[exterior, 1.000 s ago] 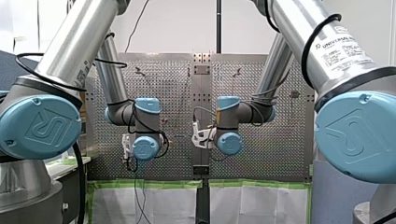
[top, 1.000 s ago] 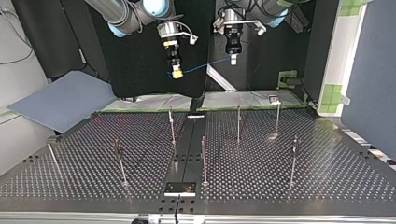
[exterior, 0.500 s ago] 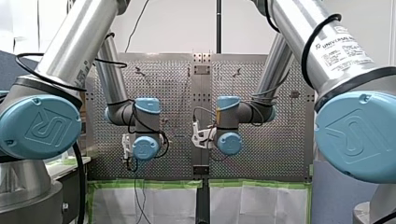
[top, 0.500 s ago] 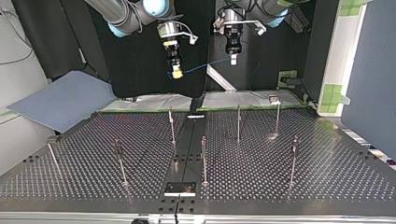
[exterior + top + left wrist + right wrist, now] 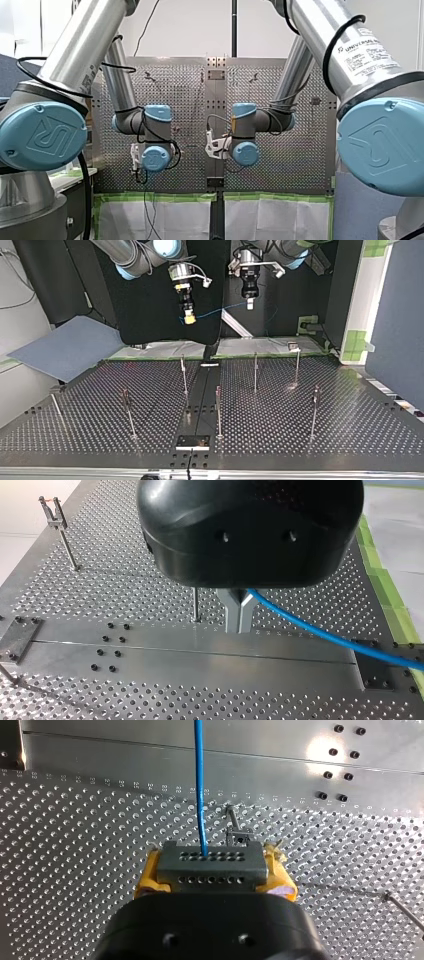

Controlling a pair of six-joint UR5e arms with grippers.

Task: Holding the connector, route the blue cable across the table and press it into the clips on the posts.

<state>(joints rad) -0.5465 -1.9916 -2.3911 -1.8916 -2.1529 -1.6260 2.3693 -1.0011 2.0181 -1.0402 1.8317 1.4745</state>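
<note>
My right gripper (image 5: 210, 866) has yellow pads shut on a grey connector (image 5: 210, 855) with rows of holes. The blue cable (image 5: 200, 780) leaves the connector and runs ahead over the perforated table. My left gripper (image 5: 239, 629) has its metal fingers shut on the blue cable (image 5: 320, 632), which trails off to one side. In the top view both grippers hang high behind the table, my right gripper (image 5: 189, 317) at the left and my left gripper (image 5: 249, 303) at the right, with the cable (image 5: 220, 310) strung between them. Several thin posts with clips stand on the table, one (image 5: 184, 375) near the middle.
Other posts (image 5: 255, 371) (image 5: 314, 410) (image 5: 128, 412) are spread over the perforated table (image 5: 350, 430). A small plate (image 5: 192, 441) sits at its near edge in the top view. A blue-grey board (image 5: 65, 347) lies at that view's left, a green-taped panel (image 5: 357, 342) at its right.
</note>
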